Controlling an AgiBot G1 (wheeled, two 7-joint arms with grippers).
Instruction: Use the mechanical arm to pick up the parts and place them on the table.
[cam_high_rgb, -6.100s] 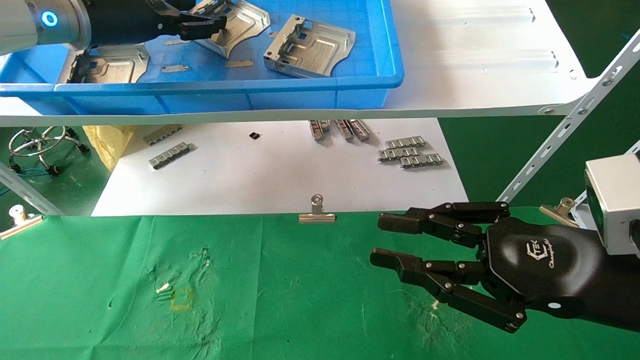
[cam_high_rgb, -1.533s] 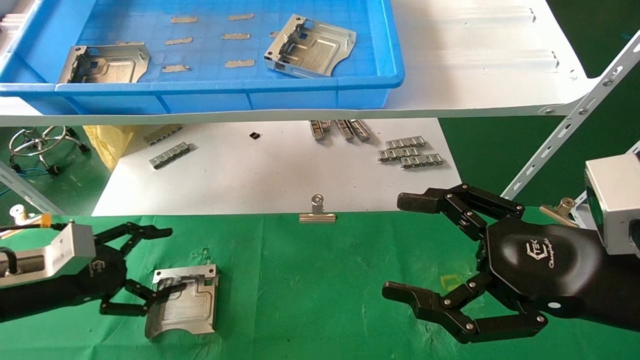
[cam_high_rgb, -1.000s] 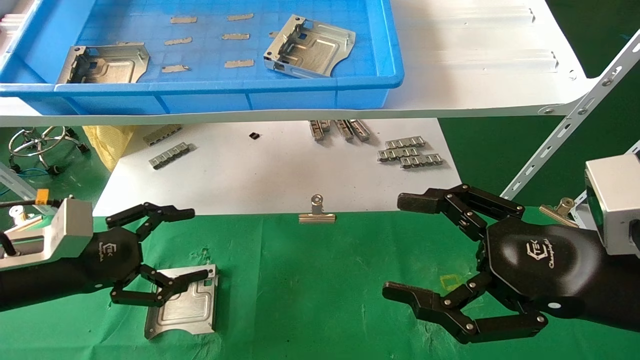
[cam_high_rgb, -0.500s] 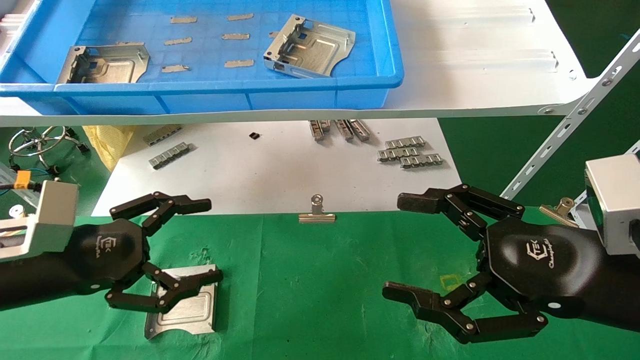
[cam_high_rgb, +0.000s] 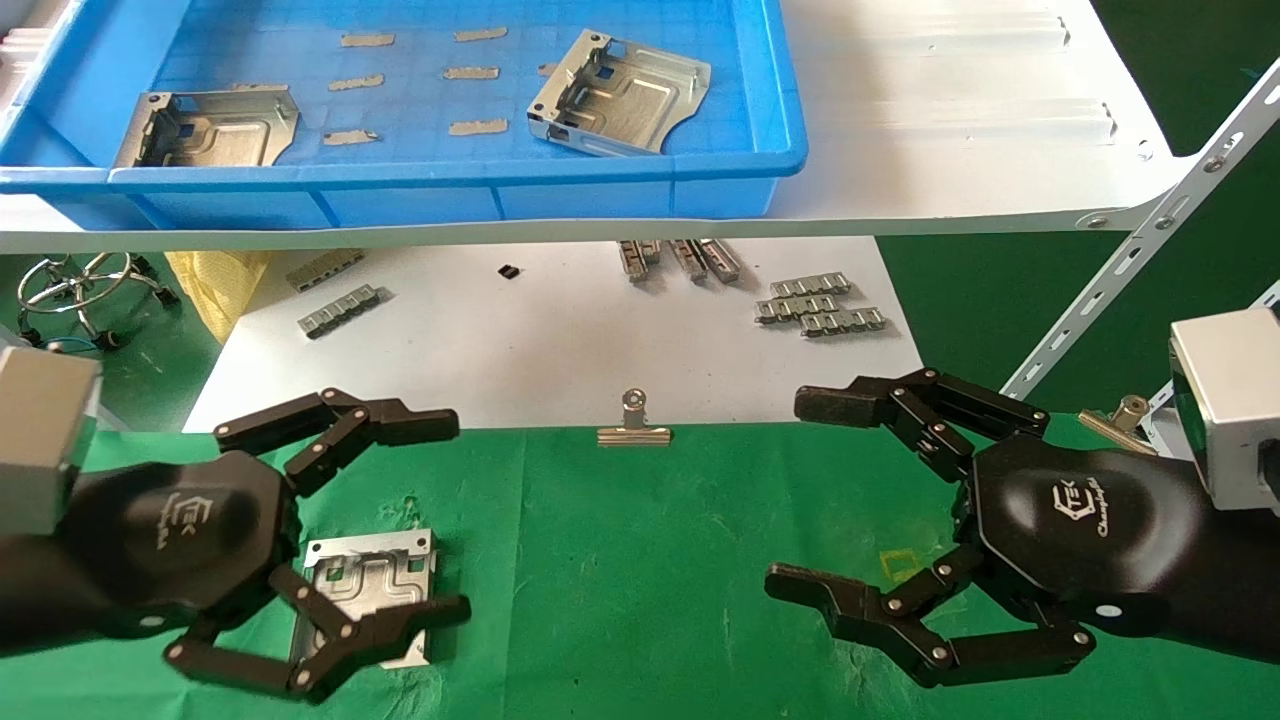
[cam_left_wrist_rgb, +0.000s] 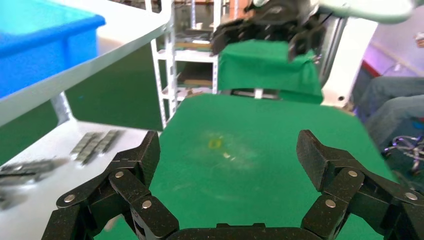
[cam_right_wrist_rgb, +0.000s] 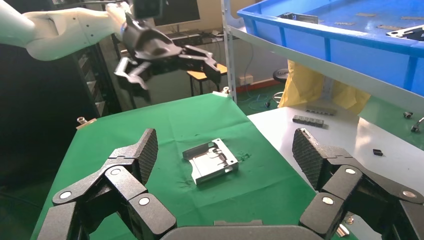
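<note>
From the head camera, the left mechanical arm (cam_high_rgb: 340, 530) is hovering over a silver part (cam_high_rgb: 368, 592) lying flat on the green table (cam_high_rgb: 640, 580), its fingers spread wide and holding nothing; the right mechanical arm (cam_high_rgb: 880, 500) is waiting at the table's right side, fingers equally splayed and empty. Two more parts, one (cam_high_rgb: 208, 125) at the left and one (cam_high_rgb: 620, 92) near the middle, are sitting in the blue bin (cam_high_rgb: 640, 190) on the white shelf above. The left wrist camera is showing the left arm's fingers (cam_left_wrist_rgb: 132, 172) apart over bare cloth. The right wrist camera is catching the set-down part (cam_right_wrist_rgb: 211, 161) resting free on the cloth. One placement appears done; the next move likely calls for reaching up into the bin and closing on a bracket's raised rim.
</note>
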